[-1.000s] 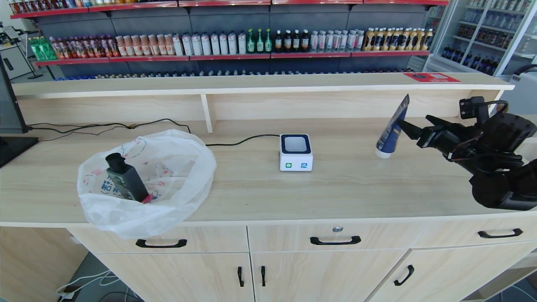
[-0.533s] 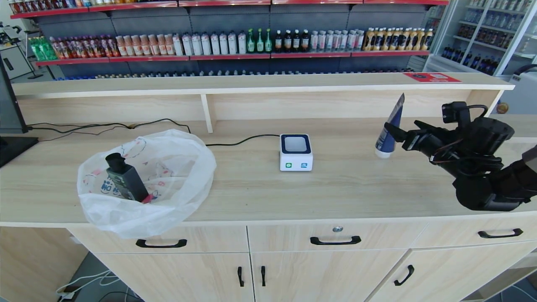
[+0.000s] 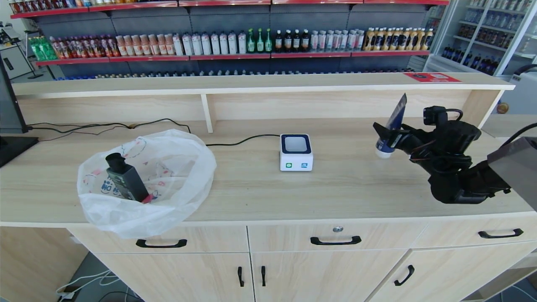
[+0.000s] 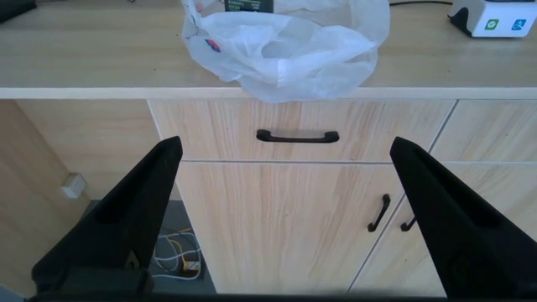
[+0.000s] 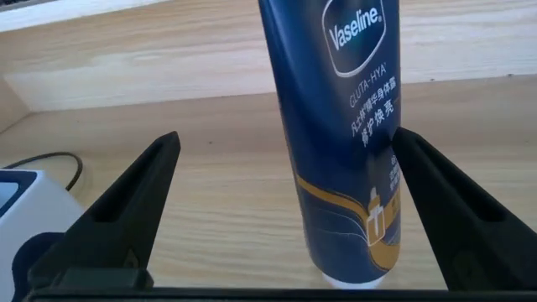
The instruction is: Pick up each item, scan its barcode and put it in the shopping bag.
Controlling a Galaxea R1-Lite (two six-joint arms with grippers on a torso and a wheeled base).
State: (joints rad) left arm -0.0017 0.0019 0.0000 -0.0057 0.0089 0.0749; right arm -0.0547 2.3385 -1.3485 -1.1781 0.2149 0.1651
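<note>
While the tube stays put, the right claw now straddles it

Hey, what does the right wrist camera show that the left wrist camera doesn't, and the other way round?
Right wrist view, not the left: a dark blue tube standing on its white cap on the counter, between the open fingers of the right pincer, close to one finger. Left wrist view, not the right: the shopping bag at the counter's front edge, with a drawer handle and cabinet doors below, framed by the open left pincer. Both: the white scanner at the picture's edge, and the wooden counter.
</note>
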